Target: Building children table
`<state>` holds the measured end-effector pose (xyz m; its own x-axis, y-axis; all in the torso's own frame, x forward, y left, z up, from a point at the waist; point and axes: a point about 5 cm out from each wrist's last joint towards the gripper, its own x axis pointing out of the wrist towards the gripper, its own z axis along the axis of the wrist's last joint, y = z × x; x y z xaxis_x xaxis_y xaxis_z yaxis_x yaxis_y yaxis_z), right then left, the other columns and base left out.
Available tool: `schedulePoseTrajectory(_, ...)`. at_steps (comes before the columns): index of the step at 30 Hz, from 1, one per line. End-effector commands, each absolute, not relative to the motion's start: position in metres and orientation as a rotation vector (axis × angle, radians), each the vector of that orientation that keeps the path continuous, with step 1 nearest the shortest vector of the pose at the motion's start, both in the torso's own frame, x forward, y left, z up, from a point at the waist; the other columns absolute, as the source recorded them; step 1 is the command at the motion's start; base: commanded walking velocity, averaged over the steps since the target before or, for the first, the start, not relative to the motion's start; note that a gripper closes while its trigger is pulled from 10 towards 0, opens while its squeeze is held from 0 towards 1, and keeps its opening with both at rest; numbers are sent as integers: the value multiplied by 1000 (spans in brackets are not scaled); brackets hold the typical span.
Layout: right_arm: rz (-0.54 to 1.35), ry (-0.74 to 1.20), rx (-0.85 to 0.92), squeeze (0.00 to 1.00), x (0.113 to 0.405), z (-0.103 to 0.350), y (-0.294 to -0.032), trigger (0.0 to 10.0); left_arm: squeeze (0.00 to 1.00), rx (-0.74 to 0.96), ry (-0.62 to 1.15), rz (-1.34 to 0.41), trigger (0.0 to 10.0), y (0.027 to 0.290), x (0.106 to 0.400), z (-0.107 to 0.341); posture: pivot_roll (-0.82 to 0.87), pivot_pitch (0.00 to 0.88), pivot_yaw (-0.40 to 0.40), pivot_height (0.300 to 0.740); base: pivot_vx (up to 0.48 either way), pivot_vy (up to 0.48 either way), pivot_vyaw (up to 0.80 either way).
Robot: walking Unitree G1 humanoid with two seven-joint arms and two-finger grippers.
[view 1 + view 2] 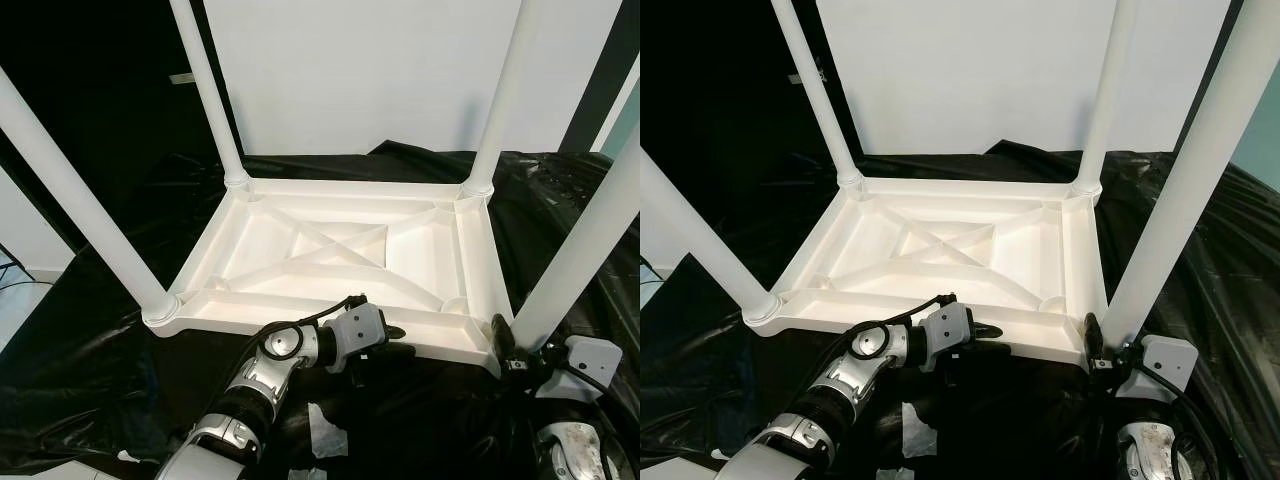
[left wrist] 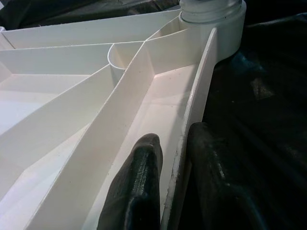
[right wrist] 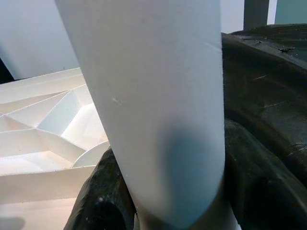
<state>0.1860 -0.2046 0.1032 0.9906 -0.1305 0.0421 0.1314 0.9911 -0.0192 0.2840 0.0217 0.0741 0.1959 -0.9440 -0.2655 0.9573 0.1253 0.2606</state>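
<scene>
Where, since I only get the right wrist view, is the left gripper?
Observer: The left gripper is at the near rim of the tabletop, its fingers straddling that rim.
Operator: Which leg am I holding?
Observer: The right gripper clasps the near right leg at its base.
Operator: And the rest?
Observer: The three other legs stand in their corners; the tabletop lies upside down on a black sheet.
</scene>
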Motion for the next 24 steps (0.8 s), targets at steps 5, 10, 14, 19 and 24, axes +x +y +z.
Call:
schedulePoseTrajectory(5,55,82,-67,1000,191,85,-184,10000,0,418,181,-1271,10000,22,276,45,-136,0,70,740,0,0,0)
schedulePoseTrajectory(10,166,81,-141,0,195,96,-200,10000,0,416,184,-1268,10000,24,275,43,-138,0,68,740,0,0,0)
schedulePoseTrajectory(14,324,83,-174,0,193,107,-209,10000,0,414,185,-1268,10000,23,275,43,-139,0,70,740,0,0,0)
schedulePoseTrajectory(19,455,108,-193,0,192,118,-221,10000,0,414,183,-1269,10000,23,276,44,-137,0,73,740,0,0,0)
schedulePoseTrajectory(24,519,149,-220,0,192,119,-227,9647,0,415,184,-1269,10000,24,276,44,-132,0,76,740,0,0,0)
